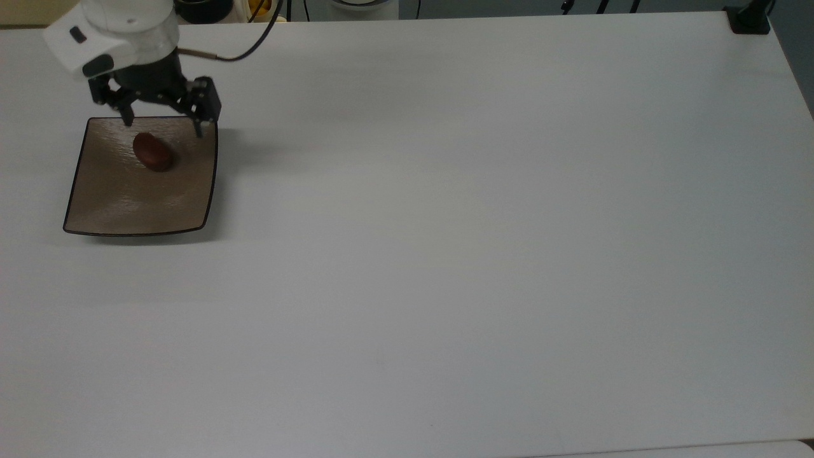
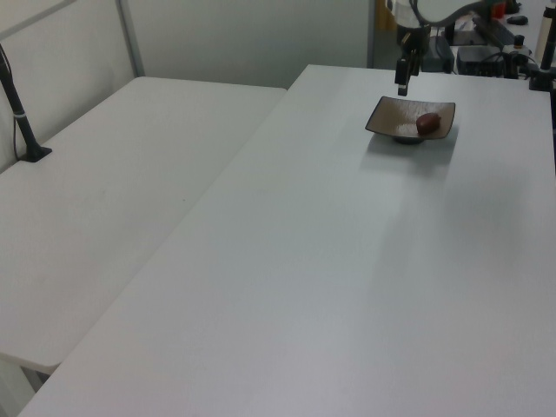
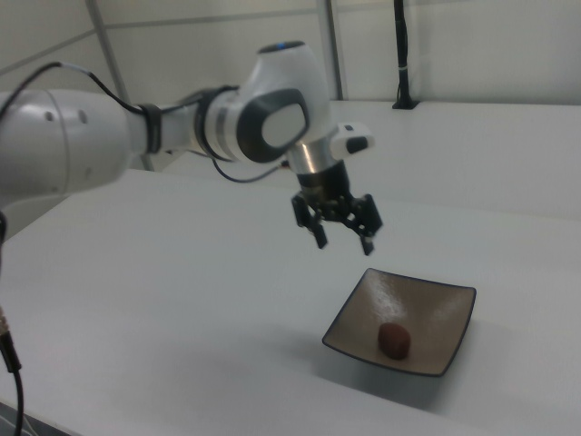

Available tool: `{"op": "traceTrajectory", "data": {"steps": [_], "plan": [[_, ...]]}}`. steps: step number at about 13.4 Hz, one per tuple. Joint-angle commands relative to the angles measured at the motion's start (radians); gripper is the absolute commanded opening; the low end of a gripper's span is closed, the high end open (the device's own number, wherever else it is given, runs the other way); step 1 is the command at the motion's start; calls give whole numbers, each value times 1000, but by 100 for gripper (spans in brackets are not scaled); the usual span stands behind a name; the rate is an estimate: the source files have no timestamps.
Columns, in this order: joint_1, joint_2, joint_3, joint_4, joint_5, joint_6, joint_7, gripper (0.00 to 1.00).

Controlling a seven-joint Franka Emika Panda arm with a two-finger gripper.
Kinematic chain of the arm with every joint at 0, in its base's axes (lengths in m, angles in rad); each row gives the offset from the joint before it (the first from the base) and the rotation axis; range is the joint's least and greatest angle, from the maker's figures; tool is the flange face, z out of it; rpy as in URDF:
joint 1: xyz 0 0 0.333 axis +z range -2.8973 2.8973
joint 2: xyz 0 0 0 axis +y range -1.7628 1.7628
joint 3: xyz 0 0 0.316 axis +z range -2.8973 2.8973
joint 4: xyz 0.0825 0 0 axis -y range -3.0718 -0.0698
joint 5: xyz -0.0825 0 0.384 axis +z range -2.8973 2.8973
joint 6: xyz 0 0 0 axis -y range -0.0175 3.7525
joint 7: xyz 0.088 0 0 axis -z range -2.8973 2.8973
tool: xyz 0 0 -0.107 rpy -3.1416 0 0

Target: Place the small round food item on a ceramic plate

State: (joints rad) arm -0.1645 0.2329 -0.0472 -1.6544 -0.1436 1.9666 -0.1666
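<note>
— What's on the plate?
— One chestnut — lying inside it, long axis slanting toward the top view's lower right.
— The gripper?
— Above the plate's far edge over the worktop, jaws spread, empty.

The table is seen from above in the top view, the plate lying at the top view's left. It is viewed along its length from afar in the left view. The plate and arm are framed closely in the right view.
</note>
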Motion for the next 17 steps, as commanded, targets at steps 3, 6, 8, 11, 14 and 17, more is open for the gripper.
{"op": "traceTrajectory", "data": {"steps": [3,6,8,11,14,17], "plan": [[123,-191,23,-82,157,-158,161,100],[154,-259,85,-122,159,-164,287,100],[201,-290,99,-145,159,-167,318,100],[220,-297,142,-145,136,-202,315,100],[218,-296,148,-146,122,-210,286,100],[212,-305,138,-147,118,-242,194,100]]}}
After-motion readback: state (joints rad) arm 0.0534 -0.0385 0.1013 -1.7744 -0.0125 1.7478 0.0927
